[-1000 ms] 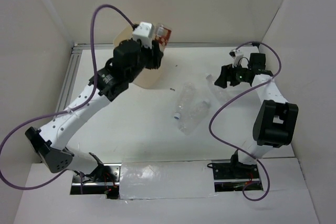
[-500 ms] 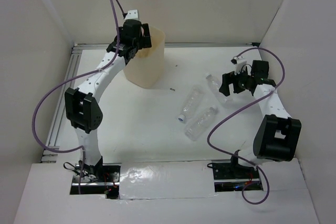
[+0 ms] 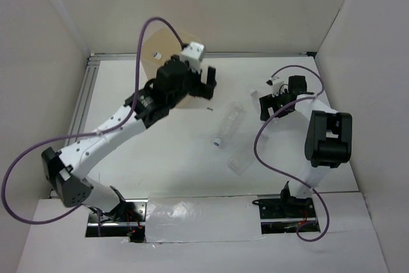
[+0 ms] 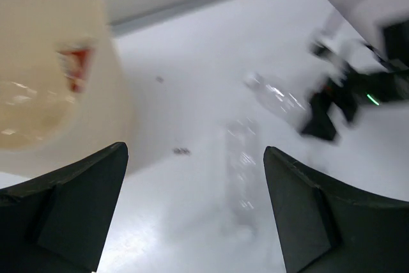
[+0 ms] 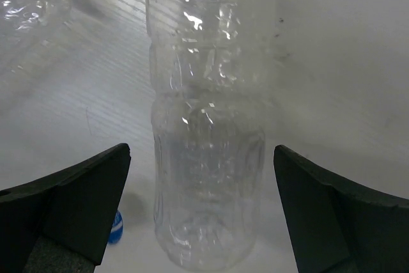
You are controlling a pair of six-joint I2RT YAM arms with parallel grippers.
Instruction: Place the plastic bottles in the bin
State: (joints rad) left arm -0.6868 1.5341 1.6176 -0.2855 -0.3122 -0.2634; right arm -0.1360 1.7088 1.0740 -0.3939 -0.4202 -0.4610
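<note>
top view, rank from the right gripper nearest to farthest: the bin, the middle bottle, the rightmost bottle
1. rightmost bottle, directly under the right gripper
2. middle bottle, towards the centre, on the gripper's left
3. bin, far back left

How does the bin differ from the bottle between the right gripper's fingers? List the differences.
The bin is cream and cloudy; the bottle is clear and crinkled. The bin stands upright; the bottle lies on its side. The bin is far bigger than the bottle. Both rest on the white table.
</note>
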